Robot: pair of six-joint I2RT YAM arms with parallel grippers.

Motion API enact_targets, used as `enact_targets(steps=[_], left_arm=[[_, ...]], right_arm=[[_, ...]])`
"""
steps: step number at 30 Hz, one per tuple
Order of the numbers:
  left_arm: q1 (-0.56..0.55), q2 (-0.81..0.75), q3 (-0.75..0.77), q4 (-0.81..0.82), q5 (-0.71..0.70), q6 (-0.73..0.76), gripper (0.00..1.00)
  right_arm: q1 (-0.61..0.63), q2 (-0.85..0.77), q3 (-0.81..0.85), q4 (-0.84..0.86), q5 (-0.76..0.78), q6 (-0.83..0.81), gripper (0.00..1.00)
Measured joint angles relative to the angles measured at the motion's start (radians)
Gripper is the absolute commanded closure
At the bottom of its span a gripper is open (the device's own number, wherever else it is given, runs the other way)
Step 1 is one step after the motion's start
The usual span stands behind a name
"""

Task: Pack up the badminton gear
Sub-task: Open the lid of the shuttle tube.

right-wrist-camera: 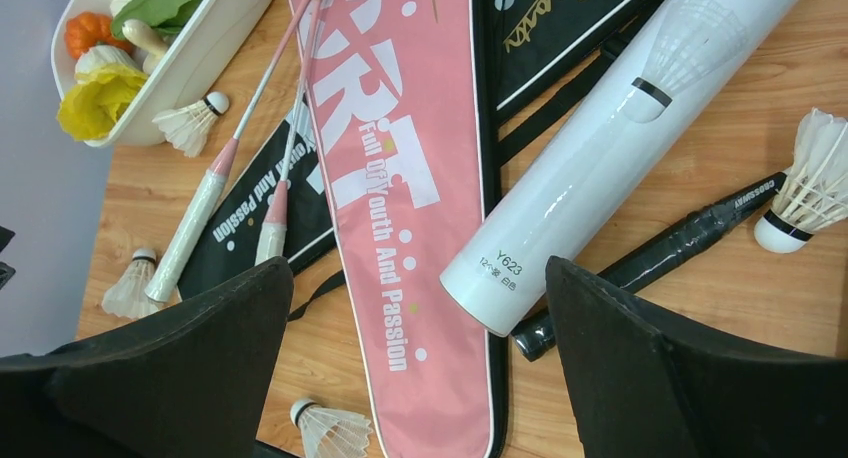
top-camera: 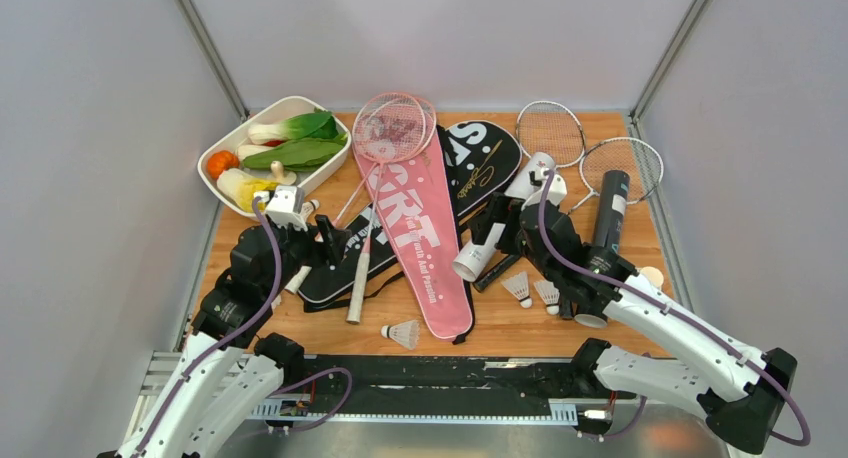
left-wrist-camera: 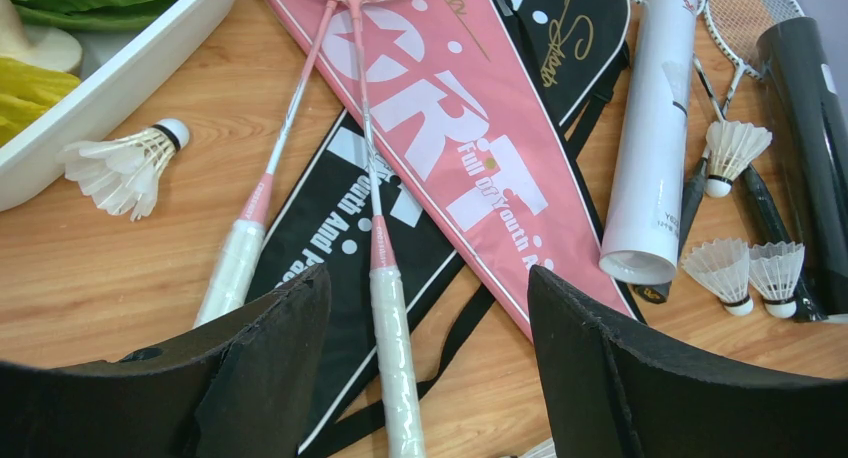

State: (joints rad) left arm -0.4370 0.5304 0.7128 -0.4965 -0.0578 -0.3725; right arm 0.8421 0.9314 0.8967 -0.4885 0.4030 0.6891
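Badminton gear [top-camera: 420,238] lies loose all over the table, with nothing yet inside a cover or a tube. I judge the packing to be at its first step, choosing what to pick up.

At the upper left of the overhead view sits the dish [top-camera: 240,130], which is no part of the job. Just below it, at left centre, the left gripper [left-wrist-camera: 428,278] hovers with its jaws spread wide, holding and touching nothing. Its wrist view shows the white grips of the pink rackets [top-camera: 393,128] right beneath it, lying on a black cover [top-camera: 335,278]. In the middle, the pink cover [top-camera: 425,248] overlaps that one and a second black cover [top-camera: 485,158] at upper centre. One shuttlecock [top-camera: 402,333] rests at lower centre.

Right of centre, the right gripper [right-wrist-camera: 418,270] is also fully spread and empty. It is poised over the open end of the white tube [top-camera: 495,233], and I see no contact. Two more shuttlecocks [top-camera: 518,286] sit near that end. Further right lies the black tube [top-camera: 608,213], and at the upper right the silver rackets [top-camera: 550,133].

The likely next move is a straight descent, the left gripper onto a racket grip or the right onto the tube. After that, one arm must steady the container while the other feeds the item in.
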Motion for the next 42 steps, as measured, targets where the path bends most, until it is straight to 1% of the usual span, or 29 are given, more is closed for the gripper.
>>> enact_targets(steps=[5, 10, 13, 15, 16, 17, 21, 24, 29, 32, 38, 42], left_arm=[[0.0, 0.0, 0.0, 0.0, -0.004, 0.0, 0.2], [0.0, -0.005, 0.0, 0.0, -0.016, 0.0, 0.2], [0.0, -0.009, -0.001, 0.0, -0.026, 0.0, 0.21], [0.0, -0.011, -0.001, 0.0, -0.031, 0.0, 0.21], [0.0, -0.012, -0.001, 0.0, -0.031, 0.0, 0.21], [0.0, -0.014, -0.001, -0.001, -0.031, 0.0, 0.21], [0.0, -0.019, -0.002, 0.0, -0.03, 0.0, 0.21], [0.0, -0.021, -0.002, 0.0, -0.029, 0.0, 0.21], [0.0, -0.021, -0.002, 0.0, -0.022, 0.0, 0.21], [0.0, -0.021, -0.002, 0.0, -0.021, 0.0, 0.21], [0.0, -0.022, -0.003, 0.0, -0.014, 0.0, 0.21], [0.0, -0.022, -0.004, 0.0, -0.011, 0.0, 0.22]], right_arm=[[0.0, -0.004, -0.006, 0.0, 0.05, 0.06, 0.0], [-0.003, 0.005, -0.016, -0.01, 0.156, 0.134, 0.0], [-0.033, 0.045, -0.016, -0.01, 0.209, 0.18, 0.02], [-0.071, 0.09, -0.015, -0.01, 0.227, 0.204, 0.06], [-0.098, 0.122, -0.013, -0.011, 0.227, 0.218, 0.12], [-0.13, 0.163, -0.009, -0.01, 0.224, 0.23, 0.14], [-0.224, 0.314, -0.002, -0.01, 0.192, 0.261, 0.15], [-0.265, 0.416, 0.0, -0.008, 0.164, 0.282, 0.13], [-0.291, 0.526, 0.003, 0.01, 0.119, 0.311, 0.08], [-0.303, 0.571, 0.017, 0.066, 0.087, 0.328, 0.07], [-0.322, 0.654, 0.019, 0.173, 0.029, 0.318, 0.09], [-0.329, 0.692, 0.019, 0.196, 0.008, 0.294, 0.11]])
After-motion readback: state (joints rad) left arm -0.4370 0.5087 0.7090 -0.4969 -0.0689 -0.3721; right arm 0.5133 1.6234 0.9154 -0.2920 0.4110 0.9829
